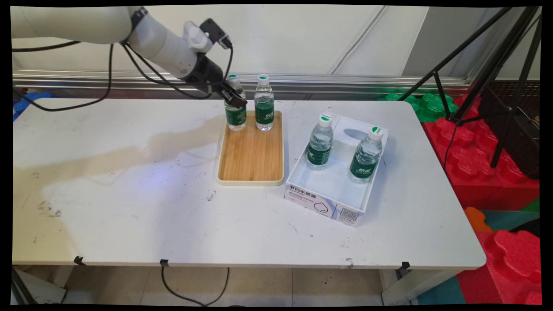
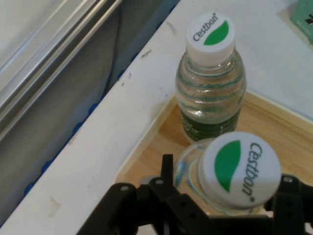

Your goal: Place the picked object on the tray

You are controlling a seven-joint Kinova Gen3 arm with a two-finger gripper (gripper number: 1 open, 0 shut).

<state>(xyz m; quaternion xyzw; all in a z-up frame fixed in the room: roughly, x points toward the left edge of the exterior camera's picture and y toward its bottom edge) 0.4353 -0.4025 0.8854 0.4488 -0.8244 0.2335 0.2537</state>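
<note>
White table (image 1: 129,207), shaded tan by the arm across the left half and scuffed, plain wall behind with a metal rail; red and green foam blocks (image 1: 488,164) and a black tripod (image 1: 488,69) off the right side, cable hanging under the near edge. Bamboo tray (image 1: 252,151) sits mid-table with two bottles at its far end, just beside each other. Gripper (image 1: 233,97) is at the left bottle (image 1: 235,113), fingers either side of its shoulder below the cap; in the hand view the cap (image 2: 239,169) sits right between the linkage, but I cannot tell if the fingers are actually clamped on it or just around it. Right bottle (image 1: 264,106) is near enough that any sideways drift could knock it over, my guess. High hold near the neck also looks prone to tilt or slip. White box (image 1: 332,190) right of the tray holds two more bottles, upright, well apart.
</note>
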